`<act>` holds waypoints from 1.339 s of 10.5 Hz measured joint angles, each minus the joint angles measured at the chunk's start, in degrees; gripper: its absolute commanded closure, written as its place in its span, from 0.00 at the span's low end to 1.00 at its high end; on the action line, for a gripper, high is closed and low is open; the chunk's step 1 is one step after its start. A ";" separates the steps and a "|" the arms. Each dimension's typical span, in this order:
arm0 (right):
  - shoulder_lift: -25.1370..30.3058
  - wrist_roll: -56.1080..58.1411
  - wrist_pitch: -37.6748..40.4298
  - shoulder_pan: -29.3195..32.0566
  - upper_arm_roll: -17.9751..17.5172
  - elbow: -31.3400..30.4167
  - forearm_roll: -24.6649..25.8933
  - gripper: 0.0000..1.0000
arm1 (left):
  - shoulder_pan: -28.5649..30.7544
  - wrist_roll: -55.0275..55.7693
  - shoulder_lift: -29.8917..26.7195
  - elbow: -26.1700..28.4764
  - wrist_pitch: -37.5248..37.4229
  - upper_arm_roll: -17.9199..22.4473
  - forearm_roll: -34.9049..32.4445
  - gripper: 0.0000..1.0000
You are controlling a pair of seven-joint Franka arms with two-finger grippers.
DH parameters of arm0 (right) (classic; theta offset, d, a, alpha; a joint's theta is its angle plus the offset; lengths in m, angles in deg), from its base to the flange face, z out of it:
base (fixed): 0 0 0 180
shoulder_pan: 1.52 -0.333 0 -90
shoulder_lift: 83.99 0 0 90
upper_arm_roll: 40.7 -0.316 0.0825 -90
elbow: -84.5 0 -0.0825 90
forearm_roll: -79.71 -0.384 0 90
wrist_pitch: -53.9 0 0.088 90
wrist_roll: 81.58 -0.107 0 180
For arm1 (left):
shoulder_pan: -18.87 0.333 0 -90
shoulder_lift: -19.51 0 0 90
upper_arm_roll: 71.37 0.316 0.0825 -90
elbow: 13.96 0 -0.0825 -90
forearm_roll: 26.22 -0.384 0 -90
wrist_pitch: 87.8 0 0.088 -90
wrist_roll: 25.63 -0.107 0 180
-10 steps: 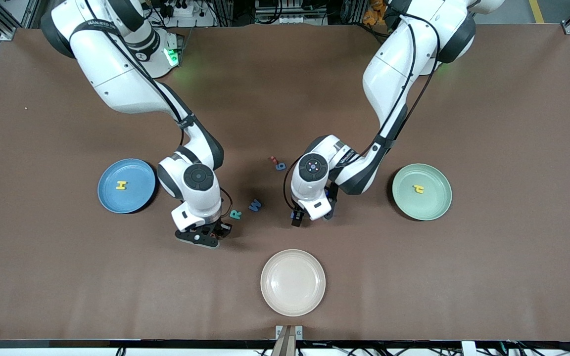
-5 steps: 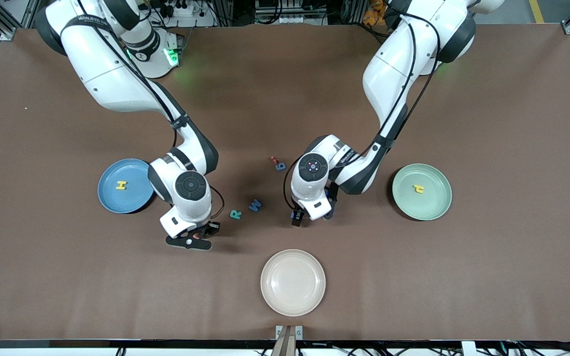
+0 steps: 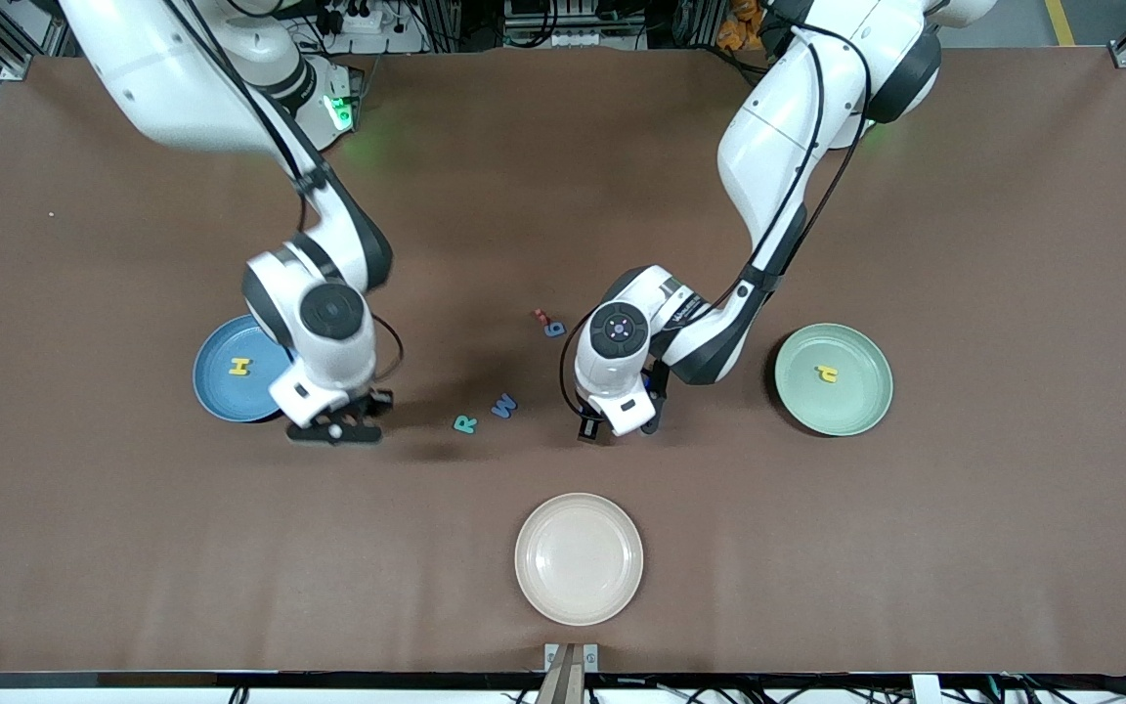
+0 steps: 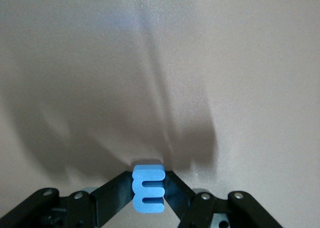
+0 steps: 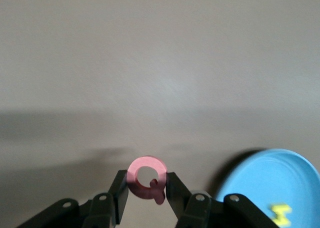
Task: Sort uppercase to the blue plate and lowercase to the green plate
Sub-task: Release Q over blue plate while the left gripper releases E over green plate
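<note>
Right end effector (image 5: 145, 188) carried Q (image 5: 146, 178) beside blue plate (image 3: 221, 391).

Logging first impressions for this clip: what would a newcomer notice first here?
Both grippers carry a letter: the right gripper, beside the blue plate that holds the yellow H, pinches the pink Q, and the left gripper pinches the blue m. R and W lie loose between the arms.

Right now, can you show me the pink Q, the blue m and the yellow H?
Q (image 5: 146, 178), right wrist view, on its ring.
m (image 4: 148, 193), left wrist view, on its face.
H (image 3: 240, 367), front view, on its crossbar.
</note>
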 measured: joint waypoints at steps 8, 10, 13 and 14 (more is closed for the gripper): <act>13.58 21.53 -24.24 1.31 20.02 -26.64 -0.10 0.21 | 6.25 -6.87 -9.81 6.03 -10.89 0.55 -0.14 1.00; 13.59 20.92 -24.49 0.98 19.80 -26.66 -0.51 0.19 | 10.67 -13.40 -14.45 13.36 -10.93 0.51 -0.14 1.00; 13.59 11.76 -25.13 -1.12 16.32 -26.64 -5.51 0.22 | 19.03 -25.44 -22.66 25.75 -10.92 0.48 -0.14 1.00; 13.56 7.77 -25.22 -1.92 12.43 -26.39 -9.63 0.22 | 21.70 -29.09 -25.28 29.05 -10.92 0.47 -0.14 1.00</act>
